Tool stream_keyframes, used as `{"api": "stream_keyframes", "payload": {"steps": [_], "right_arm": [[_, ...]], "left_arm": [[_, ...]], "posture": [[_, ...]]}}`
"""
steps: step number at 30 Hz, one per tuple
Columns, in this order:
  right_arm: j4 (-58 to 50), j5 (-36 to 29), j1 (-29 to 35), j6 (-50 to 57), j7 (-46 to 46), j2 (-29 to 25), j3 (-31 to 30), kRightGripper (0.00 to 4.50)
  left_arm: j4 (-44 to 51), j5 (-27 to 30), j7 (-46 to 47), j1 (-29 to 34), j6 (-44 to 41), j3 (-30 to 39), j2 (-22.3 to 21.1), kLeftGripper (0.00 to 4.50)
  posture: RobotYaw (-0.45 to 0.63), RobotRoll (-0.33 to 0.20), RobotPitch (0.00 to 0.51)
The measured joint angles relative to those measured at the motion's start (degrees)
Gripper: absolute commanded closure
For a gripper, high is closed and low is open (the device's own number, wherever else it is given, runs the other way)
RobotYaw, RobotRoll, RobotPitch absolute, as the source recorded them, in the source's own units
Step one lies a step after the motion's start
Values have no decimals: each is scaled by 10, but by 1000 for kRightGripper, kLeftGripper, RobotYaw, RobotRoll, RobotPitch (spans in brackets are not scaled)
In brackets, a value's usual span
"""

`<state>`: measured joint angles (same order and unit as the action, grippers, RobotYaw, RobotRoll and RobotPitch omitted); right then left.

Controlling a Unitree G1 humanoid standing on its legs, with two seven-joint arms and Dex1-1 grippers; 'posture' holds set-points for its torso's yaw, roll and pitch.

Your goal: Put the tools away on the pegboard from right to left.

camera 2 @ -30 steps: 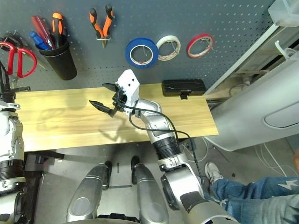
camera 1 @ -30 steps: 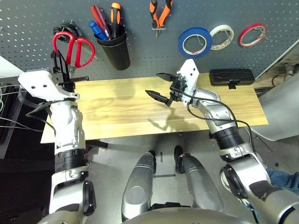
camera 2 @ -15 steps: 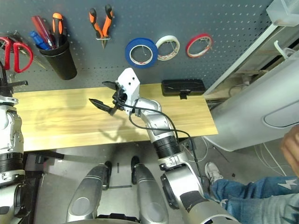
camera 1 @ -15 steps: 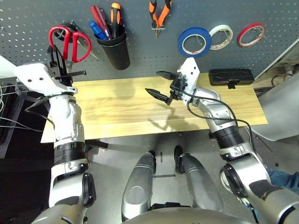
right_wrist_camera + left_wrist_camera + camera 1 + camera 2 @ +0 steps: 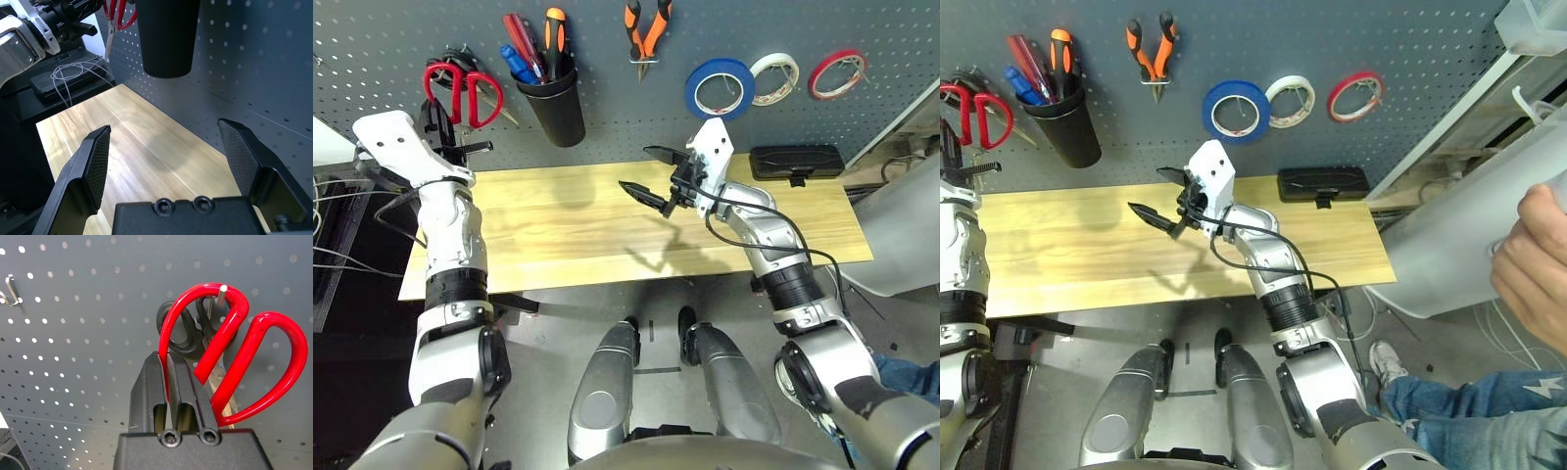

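Left gripper (image 5: 165, 357) of mine pinches the red-handled metal scissors (image 5: 222, 340), their handles above the blades, one loop around the silver metal hook (image 5: 222, 293).

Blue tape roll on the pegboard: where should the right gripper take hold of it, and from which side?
I'd pinch the lower rim of the blue tape roll, coming from below and in front, one finger inside the hole. The ring hangs flat against the pegboard with its lower rim free, while the white roll crowds its right side. The right gripper is open.
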<state>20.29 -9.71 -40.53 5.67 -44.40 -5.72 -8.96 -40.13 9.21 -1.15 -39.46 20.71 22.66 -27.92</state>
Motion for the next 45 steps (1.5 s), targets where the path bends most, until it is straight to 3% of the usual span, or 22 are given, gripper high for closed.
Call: {"api": "stream_keyframes", "payload": {"steps": [12,19,28,38,45], "right_arm": [[59,0,-11,-15,60,9,38,0],[183,10,-13,-79,123,8,70,0],[300,10,-21,-120,228,-5,133,0],[362,7,-22,-136,285,-57,182,0],[379,12,-22,-138,279,-93,189,0]], "left_arm": [[-28,-30,-19,29,-5,-54,2,30],[-33,-67,-22,76,-27,-97,23,7],[-22,-76,-41,129,-51,-125,40,7],[-10,-86,-49,135,-72,-149,67,7],[-26,-90,-50,132,-84,-159,92,7]], "posture": [[146,0,245],[170,0,226],[144,0,245],[95,0,277],[76,0,266]]}}
